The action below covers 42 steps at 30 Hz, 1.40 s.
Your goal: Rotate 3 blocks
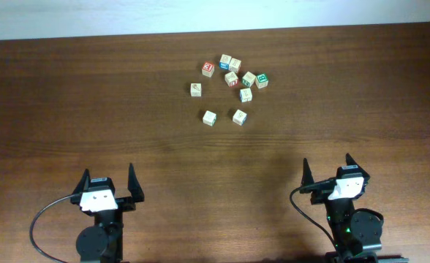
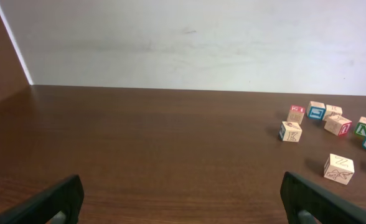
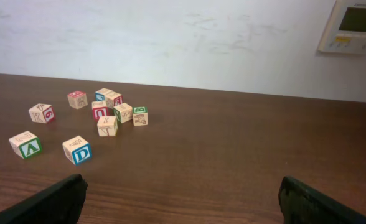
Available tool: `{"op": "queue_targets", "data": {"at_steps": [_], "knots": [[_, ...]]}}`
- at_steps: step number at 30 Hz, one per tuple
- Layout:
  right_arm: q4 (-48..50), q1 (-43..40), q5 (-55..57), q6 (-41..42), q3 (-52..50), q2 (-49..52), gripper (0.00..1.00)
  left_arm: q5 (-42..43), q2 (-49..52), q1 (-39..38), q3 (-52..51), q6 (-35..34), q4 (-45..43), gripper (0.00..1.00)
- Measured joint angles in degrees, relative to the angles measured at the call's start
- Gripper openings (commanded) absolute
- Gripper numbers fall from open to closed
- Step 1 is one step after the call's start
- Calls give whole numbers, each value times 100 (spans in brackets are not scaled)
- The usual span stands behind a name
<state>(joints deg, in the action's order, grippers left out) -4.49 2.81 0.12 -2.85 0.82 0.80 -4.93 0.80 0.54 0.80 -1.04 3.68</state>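
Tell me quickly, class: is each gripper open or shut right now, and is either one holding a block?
Left gripper: open, holding nothing.
Right gripper: open, holding nothing.

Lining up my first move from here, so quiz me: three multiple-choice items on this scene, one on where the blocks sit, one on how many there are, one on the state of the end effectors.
1. Where do the blocks lie on the table?
A) in the far half, near the middle
B) at the near left corner
C) at the near right corner

2. How many blocks are there?
A) four
B) ten
C) twenty

3. How do the left end effector and right end effector stand?
A) both shut
B) one shut on a block
C) both open, holding nothing

Answers:
1 A, the overhead view shows the cluster far out and roughly centred.
2 B, ten can be counted in the overhead and right wrist views.
3 C, each pair of fingers is spread wide over bare table.
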Motion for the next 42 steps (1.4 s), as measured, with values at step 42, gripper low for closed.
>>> {"op": "queue_targets", "data": {"at_steps": [42], "knots": [[-2157, 0, -1482, -166, 4153, 3978, 98, 2385, 6916, -2, 6076, 452, 3123, 99]]}}
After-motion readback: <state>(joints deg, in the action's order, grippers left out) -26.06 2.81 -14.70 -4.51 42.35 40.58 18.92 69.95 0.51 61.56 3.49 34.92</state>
